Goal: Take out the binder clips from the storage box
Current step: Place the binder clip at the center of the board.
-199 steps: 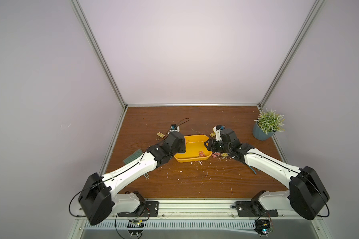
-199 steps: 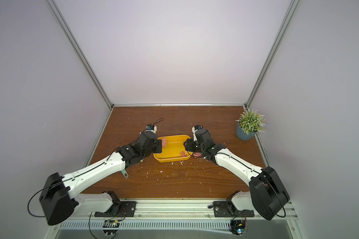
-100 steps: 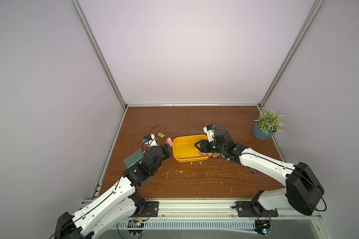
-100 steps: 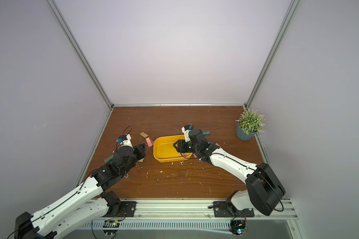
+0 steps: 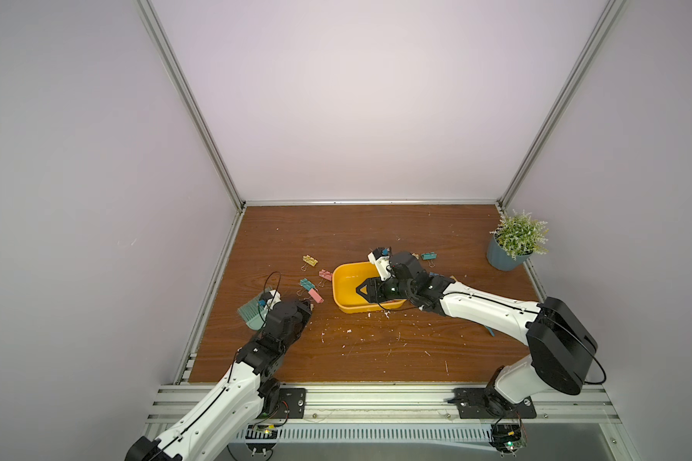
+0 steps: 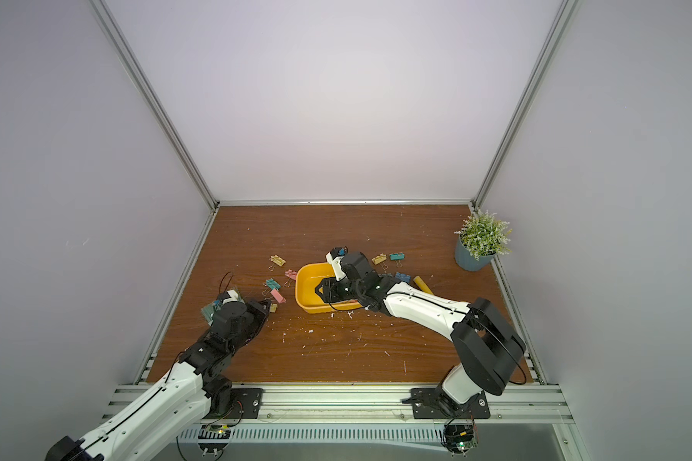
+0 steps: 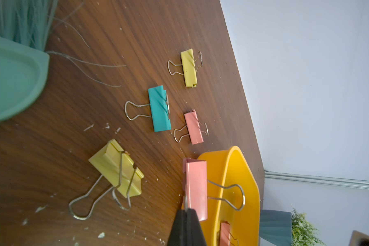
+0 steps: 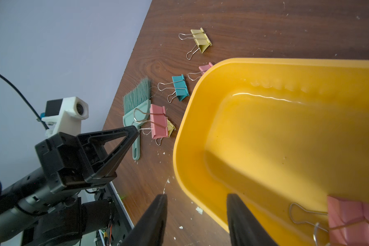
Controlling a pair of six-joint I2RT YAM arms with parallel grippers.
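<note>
Removal in hand: left gripper, pressed together on the wire handle of a pink clip, holds it just beside the storage box. The right gripper stands spread astride the rim; second pink clip inside likely wants pinching next.

The storage box sits mid-table with one binder clip inside. Several binder clips lie just beside it at 9 o'clock, others at 2 o'clock. A brush rests farther out at 8 o'clock. A plant pot stands well beyond at 2 o'clock.
</note>
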